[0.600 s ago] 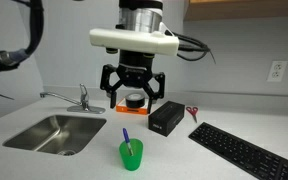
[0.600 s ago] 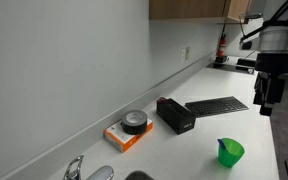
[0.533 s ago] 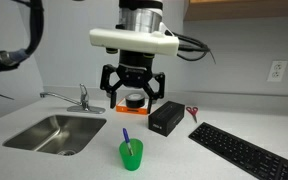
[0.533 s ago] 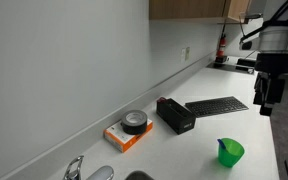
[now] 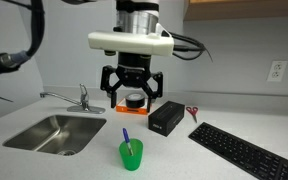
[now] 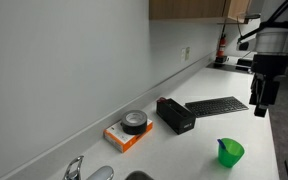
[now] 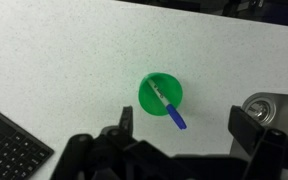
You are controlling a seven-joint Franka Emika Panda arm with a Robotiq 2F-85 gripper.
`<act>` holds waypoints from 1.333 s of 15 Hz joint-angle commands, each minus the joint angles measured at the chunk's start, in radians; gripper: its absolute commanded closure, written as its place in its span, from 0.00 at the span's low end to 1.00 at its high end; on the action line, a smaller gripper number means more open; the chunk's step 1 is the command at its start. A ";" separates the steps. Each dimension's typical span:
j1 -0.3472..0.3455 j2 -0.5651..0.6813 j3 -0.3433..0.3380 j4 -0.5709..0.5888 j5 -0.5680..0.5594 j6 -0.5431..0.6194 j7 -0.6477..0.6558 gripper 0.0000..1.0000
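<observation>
A small green cup (image 5: 131, 155) stands on the white counter with a blue-capped pen (image 7: 168, 108) leaning out of it; the cup also shows in an exterior view (image 6: 230, 151) and in the wrist view (image 7: 160, 93). My gripper (image 5: 133, 97) hangs open well above the counter, over and slightly behind the cup, with nothing between its fingers. In the wrist view the gripper (image 7: 184, 128) frames the bare counter just below the cup. The gripper (image 6: 259, 98) is also visible high at the right edge of an exterior view.
A steel sink (image 5: 54, 132) with a faucet (image 5: 80, 97) lies beside the cup. Behind stand an orange and white box with a roll of tape (image 5: 134, 101), a black box (image 5: 165, 119), red scissors (image 5: 192, 112) and a black keyboard (image 5: 246, 150).
The arm has shifted very slightly; the cup, pen and other objects have not moved and the jaws stay open.
</observation>
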 commanded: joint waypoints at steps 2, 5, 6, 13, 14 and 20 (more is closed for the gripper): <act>-0.013 0.101 0.096 -0.059 -0.047 0.191 0.116 0.00; -0.013 0.168 0.142 -0.096 -0.078 0.289 0.176 0.00; -0.014 0.187 0.153 -0.104 -0.090 0.317 0.195 0.00; -0.011 0.222 0.168 -0.100 -0.086 0.325 0.200 0.00; -0.012 0.223 0.167 -0.099 -0.086 0.339 0.203 0.00; -0.009 0.283 0.176 -0.065 -0.085 0.410 0.238 0.00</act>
